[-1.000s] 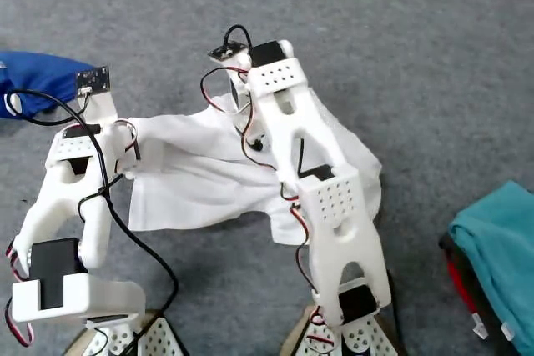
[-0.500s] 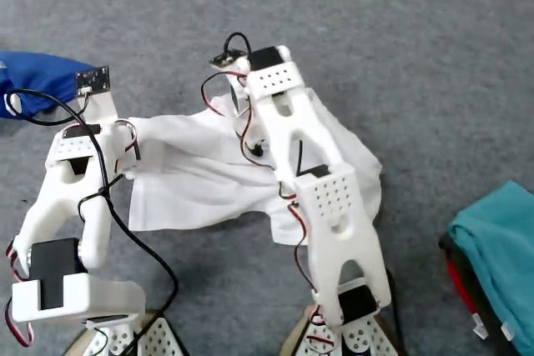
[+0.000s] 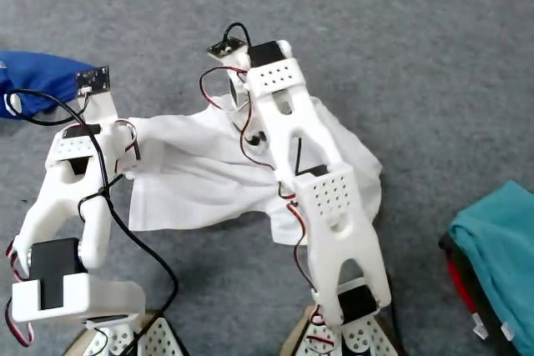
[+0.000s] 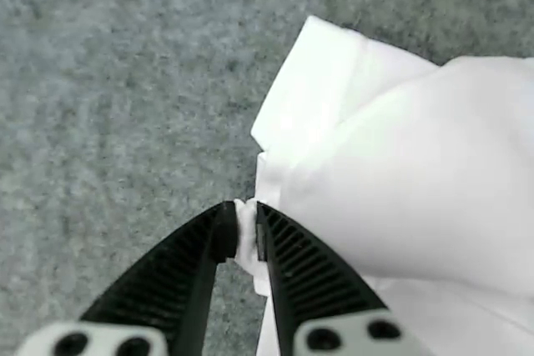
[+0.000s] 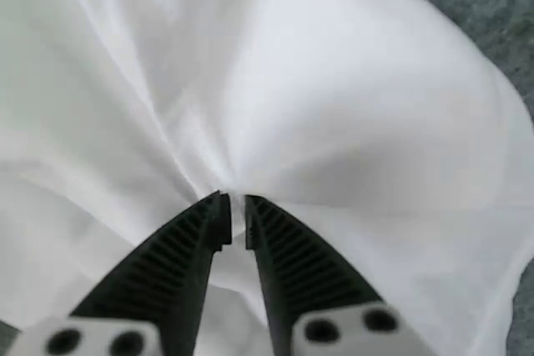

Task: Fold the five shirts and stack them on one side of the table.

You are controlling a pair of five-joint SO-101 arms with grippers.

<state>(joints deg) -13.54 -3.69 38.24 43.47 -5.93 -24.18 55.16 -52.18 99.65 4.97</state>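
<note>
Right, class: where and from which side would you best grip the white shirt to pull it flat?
Pinch it at the rim, from above and outside: the white shirt lies limp and rumpled, so only thin edge folds fit. The left pincer holds one; the right pincer pinches a mid-cloth crease.

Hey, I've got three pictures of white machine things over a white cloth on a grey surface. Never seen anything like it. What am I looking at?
These are two white robot arms, each ending in a black two-fingered gripper. The wide picture comes from a fixed camera above the grey table and shows the left arm and the right arm. The two close-ups come from cameras on the arms' wrists. A crumpled white shirt lies on the table. The left gripper is pinched shut on its edge; the right gripper is pinched shut on a fold nearer its middle. A blue cloth lies past the left arm and a teal cloth past the right, probably more shirts.
</note>
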